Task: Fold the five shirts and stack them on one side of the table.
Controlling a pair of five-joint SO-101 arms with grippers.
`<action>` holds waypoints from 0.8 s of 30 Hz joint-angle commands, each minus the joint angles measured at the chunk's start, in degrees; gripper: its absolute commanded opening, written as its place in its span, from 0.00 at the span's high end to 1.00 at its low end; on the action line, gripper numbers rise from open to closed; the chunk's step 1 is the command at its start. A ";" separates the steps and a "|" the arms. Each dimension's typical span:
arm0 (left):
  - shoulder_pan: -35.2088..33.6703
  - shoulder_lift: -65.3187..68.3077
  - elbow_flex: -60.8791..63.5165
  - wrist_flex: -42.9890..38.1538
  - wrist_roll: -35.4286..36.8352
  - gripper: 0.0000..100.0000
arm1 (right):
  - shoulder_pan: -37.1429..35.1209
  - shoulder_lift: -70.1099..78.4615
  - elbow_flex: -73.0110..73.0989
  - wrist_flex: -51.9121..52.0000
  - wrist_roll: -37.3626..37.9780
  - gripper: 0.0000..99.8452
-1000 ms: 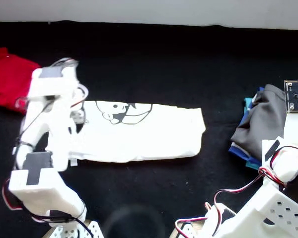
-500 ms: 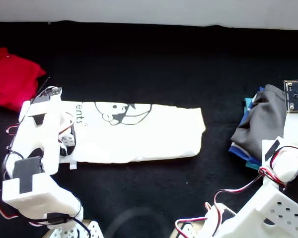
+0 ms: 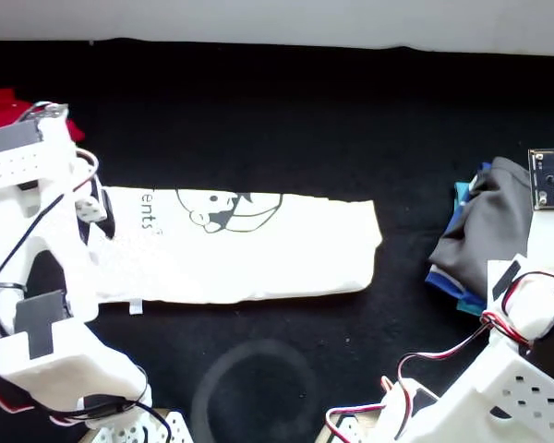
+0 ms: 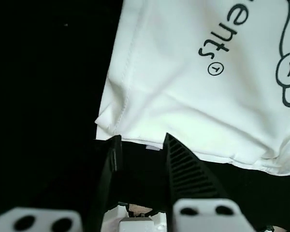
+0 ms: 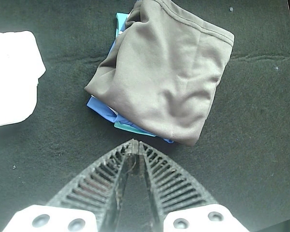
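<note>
The white shirt point(image 3: 249, 245) lies folded into a long strip across the middle of the black table point(image 3: 286, 120). The left gripper point(image 4: 142, 140) hangs at the strip's left end with its jaws parted and nothing between them, the tips just off the hem. Over on the right, the right gripper point(image 5: 134, 145) is closed tight and empty, near a stack with a grey shirt point(image 5: 164, 82) on top and blue and teal layers point(image 5: 100, 107) peeking out beneath, while 1 red shirt point(image 3: 0, 103) sits at the table's far left edge.
</note>
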 commanded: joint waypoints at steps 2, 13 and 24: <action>-1.01 3.56 -1.54 -2.64 0.18 0.79 | 0.57 -0.66 0.04 0.48 0.62 0.98; -1.36 27.38 -17.10 -3.60 0.09 0.79 | 0.57 -0.66 -0.31 0.48 2.90 0.98; 1.54 37.14 -22.46 2.81 -7.21 0.99 | 0.66 -0.66 -0.31 0.48 3.25 0.98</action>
